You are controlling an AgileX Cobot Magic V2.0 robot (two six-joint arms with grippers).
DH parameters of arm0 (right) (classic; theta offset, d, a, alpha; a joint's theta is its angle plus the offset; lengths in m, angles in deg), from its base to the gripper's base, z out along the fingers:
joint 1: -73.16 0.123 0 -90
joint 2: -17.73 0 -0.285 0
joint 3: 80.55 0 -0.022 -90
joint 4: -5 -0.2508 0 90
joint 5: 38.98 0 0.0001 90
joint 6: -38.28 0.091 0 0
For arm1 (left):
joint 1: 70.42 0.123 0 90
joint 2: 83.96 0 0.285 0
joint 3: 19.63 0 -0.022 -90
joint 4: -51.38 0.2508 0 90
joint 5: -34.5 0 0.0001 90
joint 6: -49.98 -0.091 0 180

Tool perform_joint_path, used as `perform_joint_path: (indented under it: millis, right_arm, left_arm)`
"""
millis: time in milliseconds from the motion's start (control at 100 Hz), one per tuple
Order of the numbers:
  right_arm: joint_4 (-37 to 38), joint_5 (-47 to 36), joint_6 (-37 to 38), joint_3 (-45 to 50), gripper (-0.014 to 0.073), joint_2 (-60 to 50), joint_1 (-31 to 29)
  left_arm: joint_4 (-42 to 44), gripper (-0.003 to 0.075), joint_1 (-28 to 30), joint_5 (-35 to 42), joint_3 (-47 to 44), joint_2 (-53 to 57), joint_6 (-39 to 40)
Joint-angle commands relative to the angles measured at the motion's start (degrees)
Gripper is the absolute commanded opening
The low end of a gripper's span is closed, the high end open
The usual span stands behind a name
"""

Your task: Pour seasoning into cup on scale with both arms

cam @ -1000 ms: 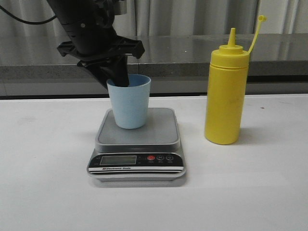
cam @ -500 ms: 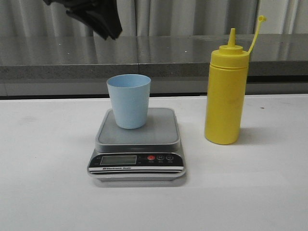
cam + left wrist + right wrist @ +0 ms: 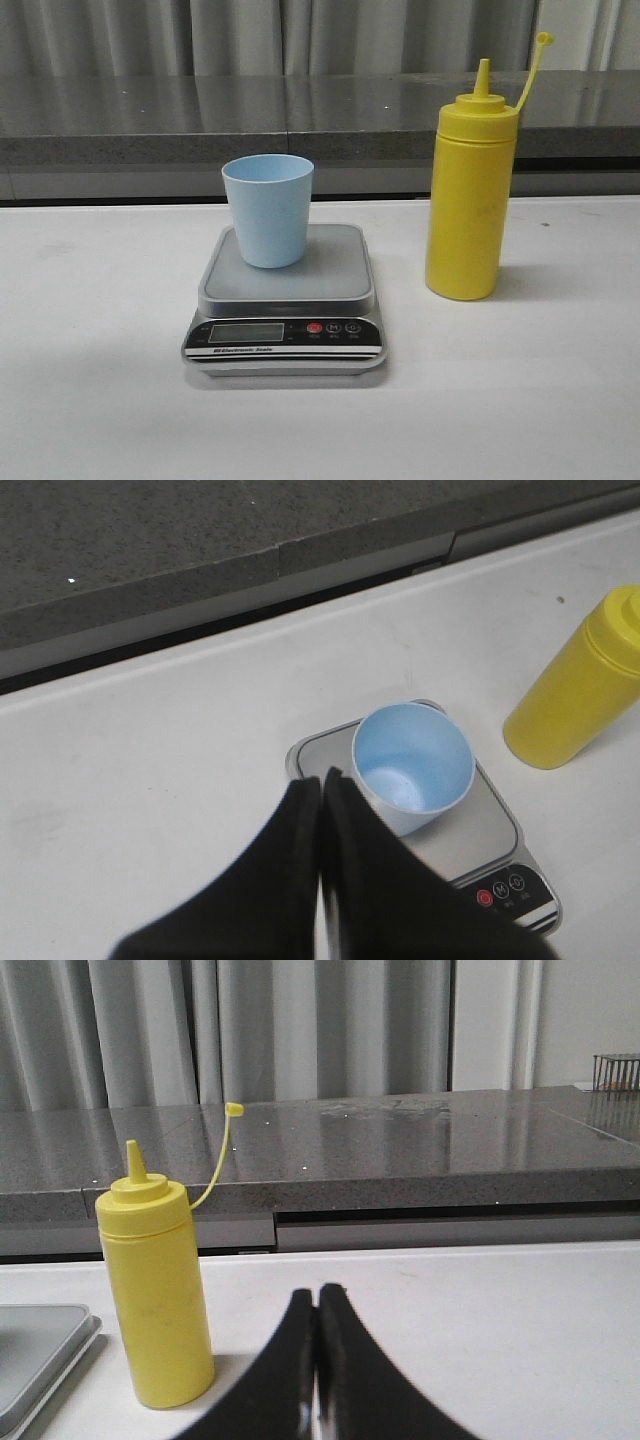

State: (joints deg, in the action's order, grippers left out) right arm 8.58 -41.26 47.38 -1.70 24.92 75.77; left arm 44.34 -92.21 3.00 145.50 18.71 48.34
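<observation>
On the one bench (image 3: 90,420), one yellow bottle of seasoning (image 3: 468,200) stands upright just right of the one scale (image 3: 285,300), apart from it. One blue cup (image 3: 267,210) sits on the platform. I judge pouring comes next: my right hand (image 3: 317,1305), pinched closed and empty, must take the bottle. My left hand (image 3: 322,785) hangs closed, empty, above the cup.

- Black left gripper (image 3: 321,777): fingers pressed together, tips touching — nothing between them.
- Black right gripper (image 3: 317,1292): same, fingers closed tip to tip, empty.
- Front view: neither arm in frame.
</observation>
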Motion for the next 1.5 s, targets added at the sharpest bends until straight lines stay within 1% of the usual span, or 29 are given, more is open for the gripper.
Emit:
perform_joint_path:
  millis: [0, 260, 410, 620, 690, 790, 910, 1010, 1260, 1390, 1490]
  right_arm:
    - [0.30, -4.59, -0.01, -1.07, -0.0059, -1.25, -0.37]
    - [0.30, -4.82, -0.01, -1.07, -0.0059, -1.25, -0.37]
    - [0.30, -5.46, -0.01, -1.07, -0.0059, -1.25, -0.37]
    - [0.25, -6.01, -0.01, -1.19, -0.0059, -1.25, -0.37]
    - [0.20, -4.43, -0.01, -1.73, -0.0059, -0.88, -0.37]
    - [0.08, 0.01, -0.01, -3.87, -0.0059, 0.41, -0.37]
    - [0.08, 6.93, -0.01, -8.93, -0.0059, 4.04, -0.37]
    - [0.08, 9.24, -0.01, -13.31, -0.0059, 8.58, -0.37]
    - [0.08, 9.31, -0.06, -21.71, -0.0059, 22.37, -0.37]
    - [0.08, 9.15, -0.06, -24.26, -0.0059, 30.38, -0.04]
    - [0.08, 7.18, -0.06, -25.15, -0.0059, 35.58, 1.17]
  left_arm:
    - [-0.55, -0.0020, 1.54, 6.50, -4.25, 8.12, 1.20]
    - [-0.55, -0.0020, 5.88, 8.09, -19.39, 25.93, 1.20]
    - [-0.55, -0.0020, 6.15, 8.22, -26.74, 35.49, 1.20]
    - [-0.55, -0.0020, 6.15, 8.22, -33.91, 45.96, 1.20]
    - [-0.55, -0.0020, 6.15, 8.13, -35.61, 49.19, 1.20]
    - [-0.40, -0.0020, 6.15, 8.12, -37.25, 53.26, 1.20]
    - [-0.41, -0.0020, 6.15, 8.12, -37.61, 55.92, 1.20]
    - [-0.41, -0.0020, 6.15, 8.12, -37.61, 56.32, 1.20]
    - [-0.41, -0.0020, 6.15, 8.12, -37.61, 56.32, 1.20]
    - [-0.41, -0.0020, 6.15, 8.12, -37.61, 56.32, 1.20]
    - [-0.41, -0.0020, 6.15, 8.12, -37.61, 56.32, 1.20]
